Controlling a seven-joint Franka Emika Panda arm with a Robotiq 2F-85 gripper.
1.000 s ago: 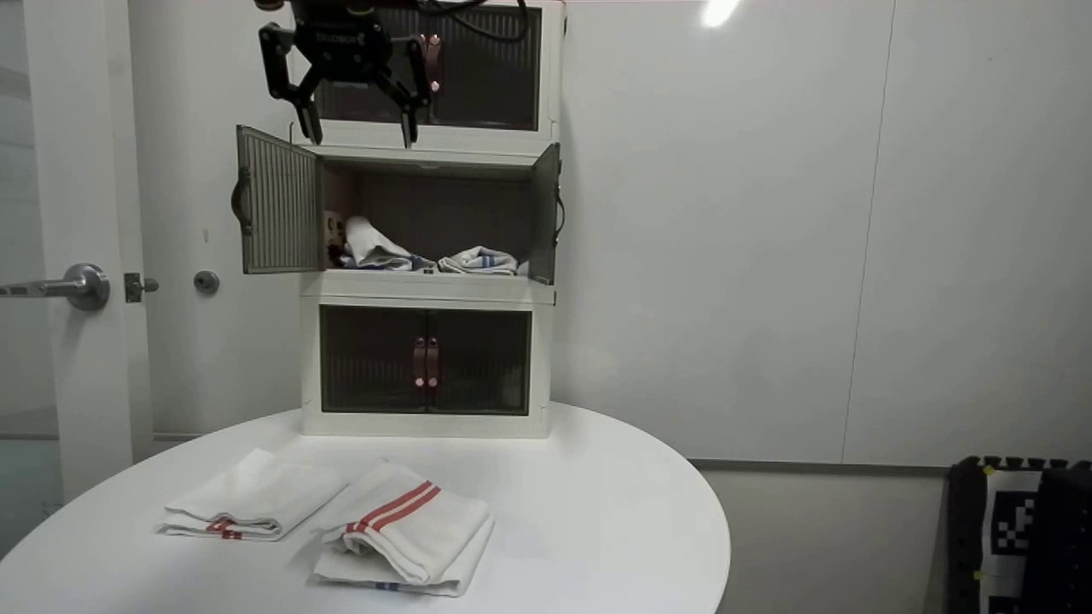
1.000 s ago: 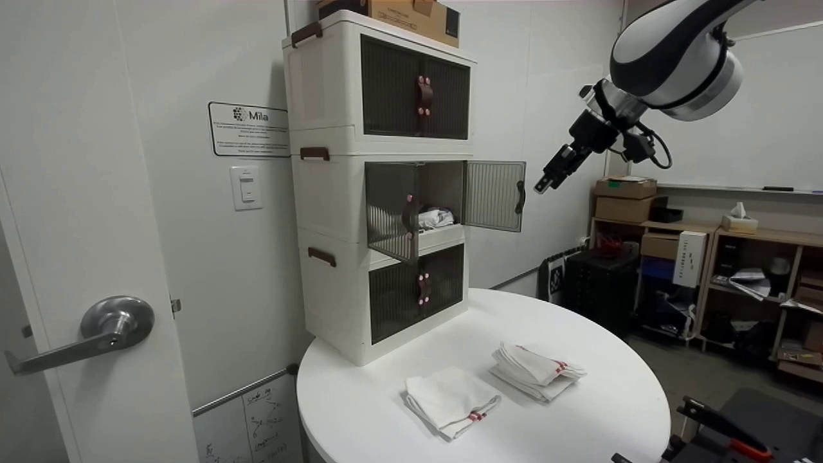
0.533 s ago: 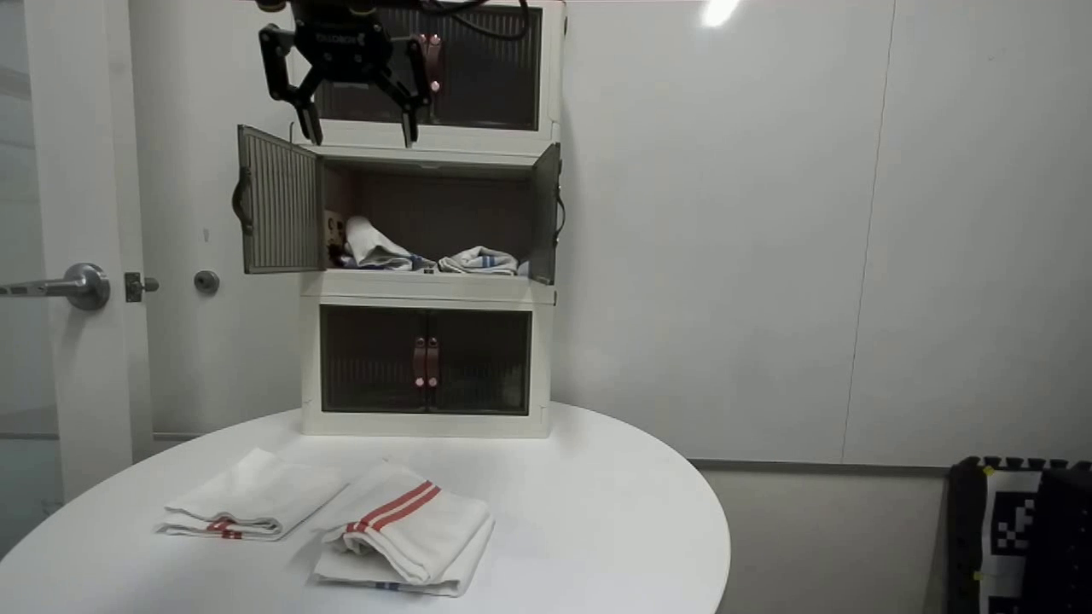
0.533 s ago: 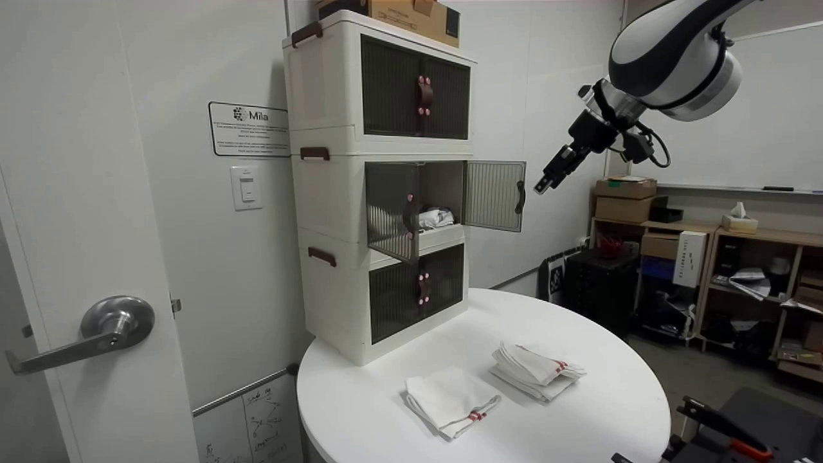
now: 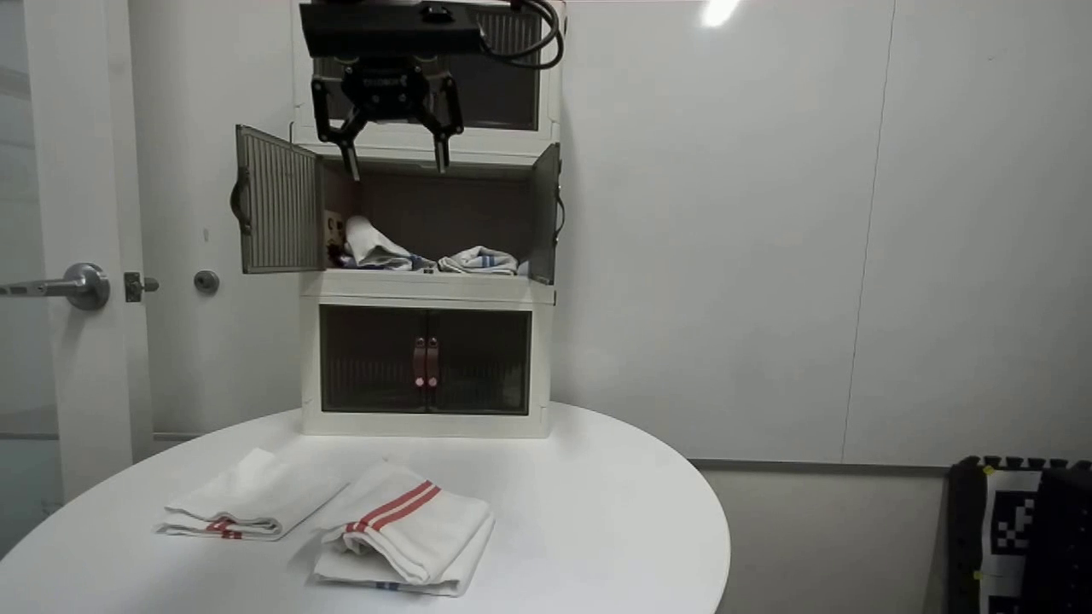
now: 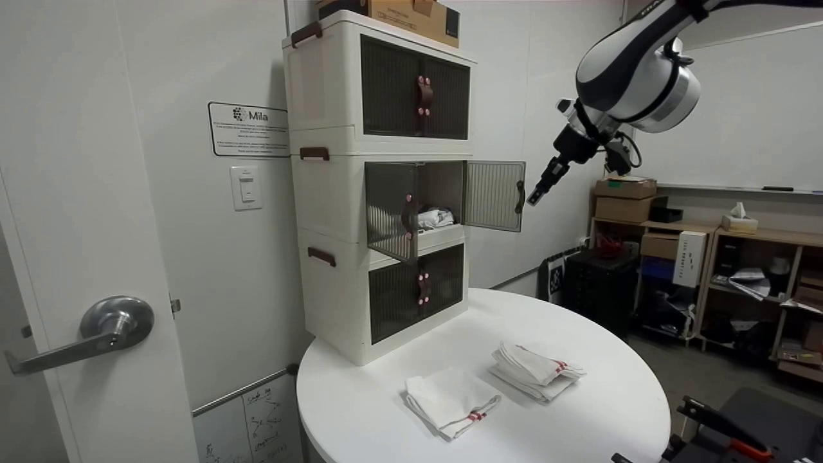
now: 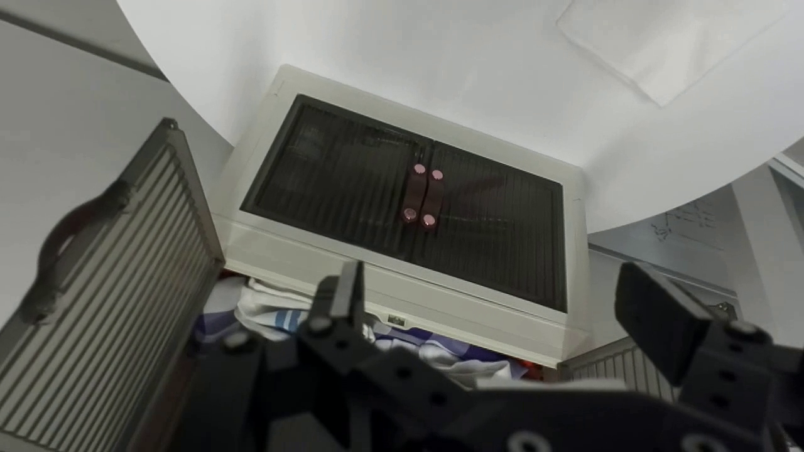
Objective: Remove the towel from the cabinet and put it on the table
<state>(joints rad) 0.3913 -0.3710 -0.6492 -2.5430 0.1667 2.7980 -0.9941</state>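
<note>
1. Pale, plain walls point(image 5: 768, 213) back a round white worktop point(image 5: 614, 520), smooth and faintly glossy, with the three-tier cabinet point(image 5: 435, 292) standing upon it.

2. Step in hand, by my judgement: the approach. Both grey doors point(image 5: 277, 200) of the middle compartment point(image 5: 452, 205) are swung wide, and nothing is grasped.

3. Inside the middle compartment, near its front, lies the blue-striped towel point(image 5: 480, 260). A second white cloth point(image 5: 371, 245), also marked with blue, slumps beside it; I cannot be sure which one is wanted.

4. Fingers point(image 5: 441, 155): apart, with nothing between them. They point down in front of the cabinet, seemingly higher than either cloth, and appear to touch neither door.

5. Next move: bring the fingers down and forward between the doors, straddle a raised fold, and pinch it. Lifting over the white sill point(image 7: 477, 317) should then come before any lowering to the worktop. Catching the neighbouring cloth as well is a risk.

6. Towel: soft, thin-looking, bunched into a low rounded heap, so it will probably droop once raised. Doors: stiff, finely ribbed, with dark curved pulls point(image 5: 235, 200). Lower panes point(image 7: 352, 182): dark, grooved, with reddish-brown strap handles point(image 7: 415, 191) and pink studs point(image 7: 429, 221).

7. On the worktop, red-striped towels point(image 5: 418, 524) lie folded in two loosely layered stacks, side by side; best left untouched.
</note>
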